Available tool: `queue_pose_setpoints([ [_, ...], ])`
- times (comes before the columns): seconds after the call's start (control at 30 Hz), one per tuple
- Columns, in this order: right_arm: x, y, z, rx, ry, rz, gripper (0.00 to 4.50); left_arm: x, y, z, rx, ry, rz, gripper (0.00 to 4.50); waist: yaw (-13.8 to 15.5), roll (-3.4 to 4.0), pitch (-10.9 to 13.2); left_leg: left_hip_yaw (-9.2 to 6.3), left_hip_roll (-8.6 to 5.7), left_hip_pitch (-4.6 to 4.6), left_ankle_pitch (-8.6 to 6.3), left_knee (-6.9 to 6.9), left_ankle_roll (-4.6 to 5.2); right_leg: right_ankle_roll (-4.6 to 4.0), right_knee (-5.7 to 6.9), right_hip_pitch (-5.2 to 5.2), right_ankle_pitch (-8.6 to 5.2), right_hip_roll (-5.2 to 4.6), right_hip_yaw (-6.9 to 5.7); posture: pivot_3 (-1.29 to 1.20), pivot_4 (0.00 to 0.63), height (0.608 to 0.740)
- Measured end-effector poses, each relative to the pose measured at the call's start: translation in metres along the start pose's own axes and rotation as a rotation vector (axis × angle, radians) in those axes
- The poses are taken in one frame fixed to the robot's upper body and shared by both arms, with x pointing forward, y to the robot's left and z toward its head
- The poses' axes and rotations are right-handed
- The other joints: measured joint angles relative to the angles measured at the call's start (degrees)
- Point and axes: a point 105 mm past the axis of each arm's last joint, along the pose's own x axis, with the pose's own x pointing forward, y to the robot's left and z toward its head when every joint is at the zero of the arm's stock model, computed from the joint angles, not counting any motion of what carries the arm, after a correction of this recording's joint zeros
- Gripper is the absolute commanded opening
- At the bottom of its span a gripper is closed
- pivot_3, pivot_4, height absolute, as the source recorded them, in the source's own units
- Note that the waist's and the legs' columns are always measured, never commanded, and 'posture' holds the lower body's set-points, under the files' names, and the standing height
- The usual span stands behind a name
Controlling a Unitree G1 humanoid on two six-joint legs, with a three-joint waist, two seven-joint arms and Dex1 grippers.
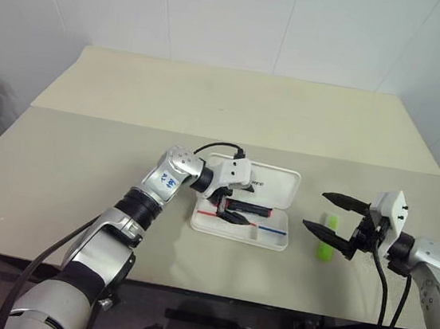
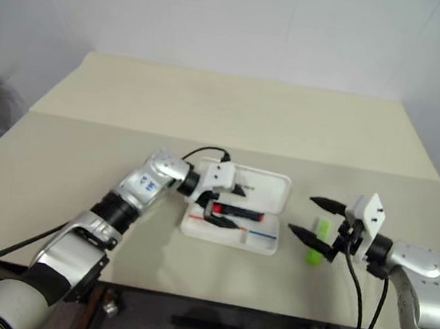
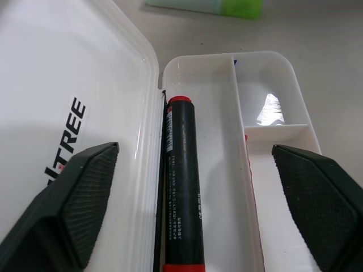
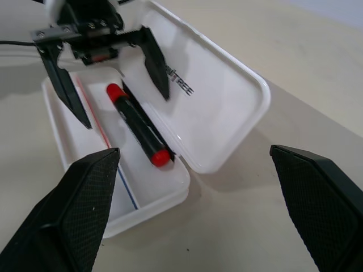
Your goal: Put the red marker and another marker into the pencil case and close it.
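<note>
Right wrist view: red marker [image 4: 138, 124] lies in open pencil case [image 4: 227, 122]. Left gripper [image 1: 232, 200] and right gripper [image 1: 330, 223] both spread, empty. Green marker [image 1: 326, 236], right of case, looks light and slick; you should pinch mid-barrel.

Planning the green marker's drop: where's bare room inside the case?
Free: the pencil case tray's striped strip beside the red marker, plus its small end compartments. Crowded: the left pincer straddles the red marker. Green marker lies between the right pincer's fingers.

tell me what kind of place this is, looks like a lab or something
Probably a robot test bench rather than a home or office: a plain beige table against bare white wall panels, with a white pencil case and a green marker laid out, and cables running along the arms.
</note>
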Motion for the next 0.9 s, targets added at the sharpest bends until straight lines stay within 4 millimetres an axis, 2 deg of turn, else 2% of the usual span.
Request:
queue_pose_setpoints([
  [0.2,0.001,0.005,-0.009,0.031,0.011,-0.073,4.50,-0.016,-0.004,0.001,0.030,-0.061,0.061,4.49,-0.08,0.00,0.00,0.03,0.02,0.01,-0.01,-0.01,0.01,0.00,0.02,0.00,0.00,0.00,0.02,0.00,0.150,0.740],
  [0.43,0.002,0.004,-0.019,0.035,0.038,-0.268,4.50,-0.043,-0.008,0.021,0.033,-0.249,0.204,4.49,0.01,0.01,-0.01,0.02,0.02,0.05,0.00,0.02,0.00,-0.01,0.12,0.00,-0.01,0.01,0.07,0.00,0.150,0.740],
  [0.6,-0.002,0.006,-0.033,0.084,0.083,-0.392,4.50,-0.060,-0.032,0.027,-0.022,-0.348,0.193,4.49,-0.06,0.02,-0.01,0.04,0.02,0.08,0.00,0.02,0.00,0.00,0.11,0.00,-0.01,0.02,0.12,0.00,0.150,0.740],
  [0.73,-0.006,0.007,-0.034,0.096,0.089,-0.449,4.50,-0.079,-0.046,0.027,-0.058,-0.369,0.191,4.49,-0.35,0.02,-0.01,0.07,0.02,0.17,0.02,0.01,0.00,-0.02,0.16,0.01,-0.01,0.04,0.22,0.00,0.150,0.740],
  [0.9,-0.013,0.008,-0.040,0.131,0.114,-0.524,4.50,-0.098,-0.079,0.007,-0.129,-0.339,0.115,4.49,-1.28,0.03,-0.02,0.09,0.03,0.21,0.01,-0.04,0.00,-0.07,0.18,0.01,-0.04,0.05,0.30,0.00,0.150,0.740],
])
